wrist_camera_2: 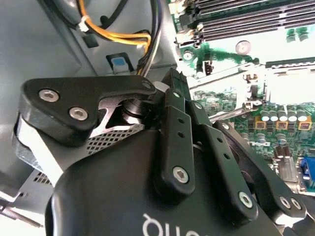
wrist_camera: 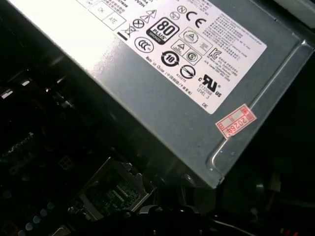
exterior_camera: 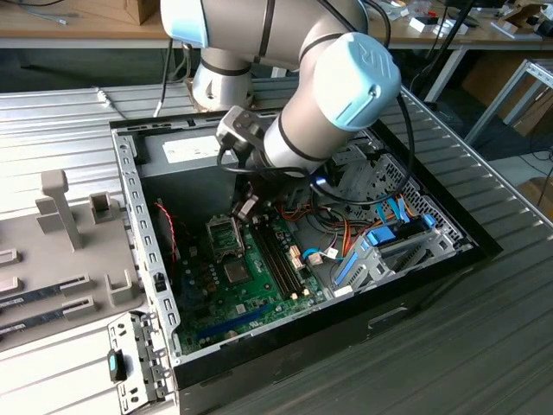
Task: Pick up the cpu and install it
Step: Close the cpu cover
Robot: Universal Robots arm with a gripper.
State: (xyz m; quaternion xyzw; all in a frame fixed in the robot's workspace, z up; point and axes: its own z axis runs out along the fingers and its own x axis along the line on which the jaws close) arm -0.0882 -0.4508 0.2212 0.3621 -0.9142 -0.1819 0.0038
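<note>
In the exterior view my gripper (exterior_camera: 245, 206) reaches down into the open computer case (exterior_camera: 138, 225). It hangs just above the dark metal socket frame (exterior_camera: 223, 235) on the green motherboard (exterior_camera: 259, 285). The cpu is hidden from me; I cannot make it out at the gripper's tip. The second wrist view looks along the gripper's black linkage (wrist_camera_2: 177, 142), with the motherboard (wrist_camera_2: 275, 113) and the thin socket lever (wrist_camera_2: 231, 112) beyond it. The first wrist view faces the grey power-supply box (wrist_camera: 162, 98), and the socket frame (wrist_camera: 115, 189) lies in shadow under its edge.
Empty memory slots (exterior_camera: 278, 259) run beside the socket. Orange, blue and black cables (exterior_camera: 346, 233) and a blue drive bracket (exterior_camera: 380, 238) crowd the case on the exterior view's right. A grey fixture (exterior_camera: 60, 251) holding memory sticks (exterior_camera: 47, 292) sits on the exterior view's left.
</note>
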